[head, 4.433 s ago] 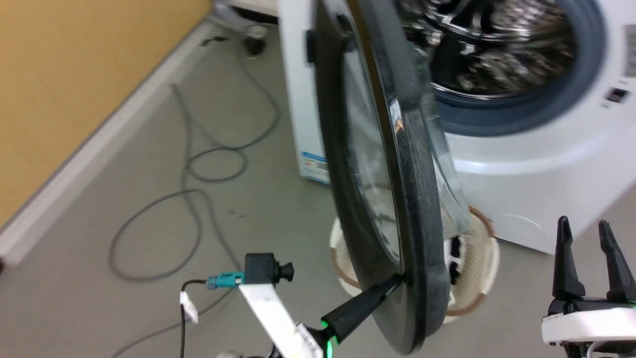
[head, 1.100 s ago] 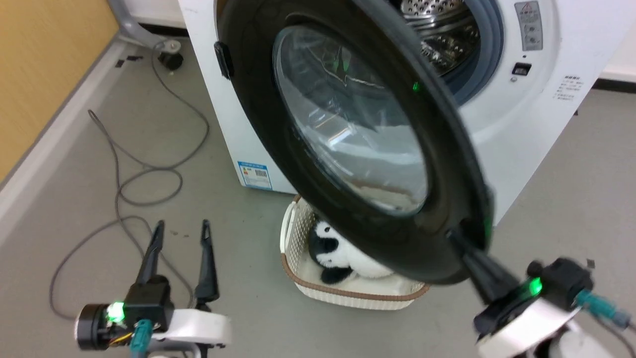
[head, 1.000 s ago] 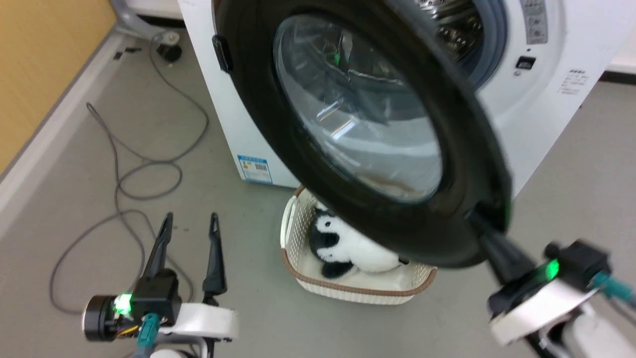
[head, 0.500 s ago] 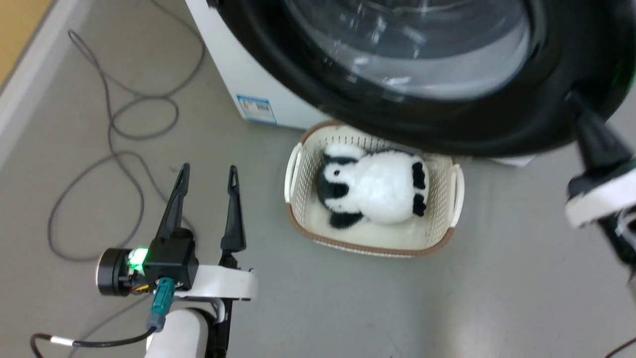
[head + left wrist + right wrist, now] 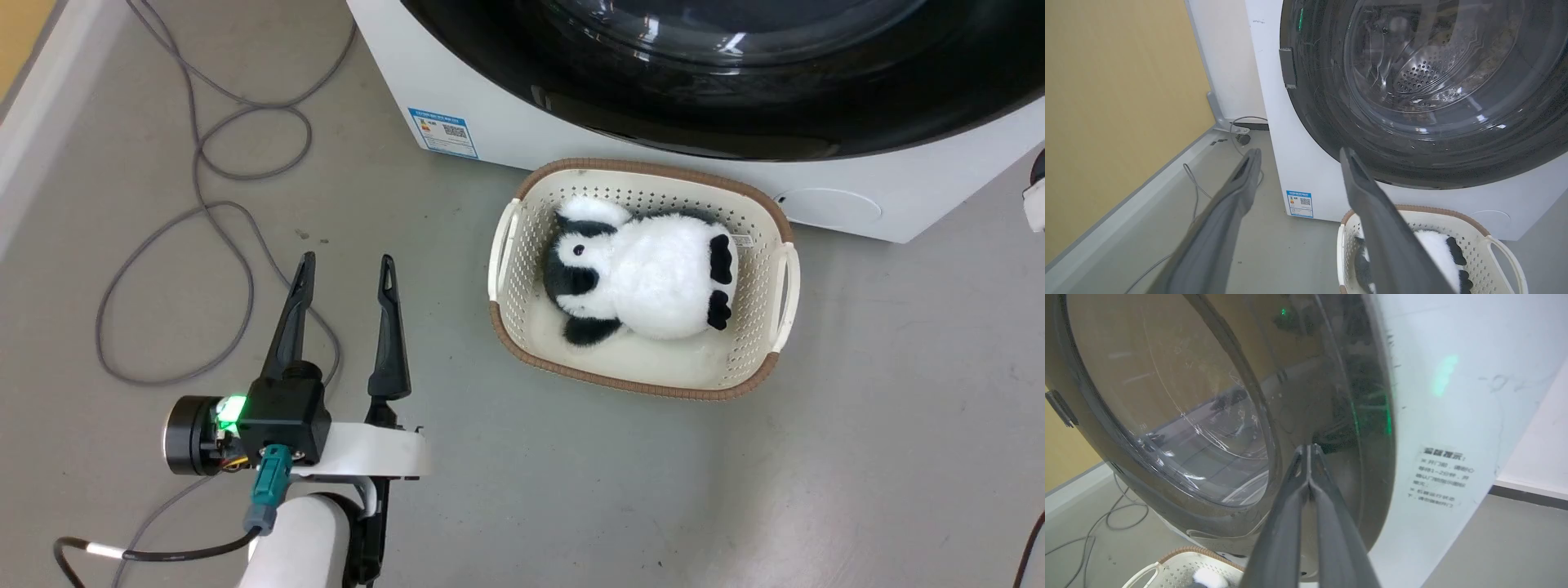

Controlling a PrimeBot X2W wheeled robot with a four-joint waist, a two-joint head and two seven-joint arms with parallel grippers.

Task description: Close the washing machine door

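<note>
Door flat against washing machine. Right gripper pressed together on its rim. Left gripper spread, eight o'clock of basket.

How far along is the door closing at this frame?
Done: the washing machine door lies flat against the front of the washing machine, no gap visible. In hand: the right end effector, fingers together, has its tips at the door's black rim; the left end effector hangs open above the floor. Left: confirming it locked shut, which cannot be seen, then likely drawing the right arm away.
</note>
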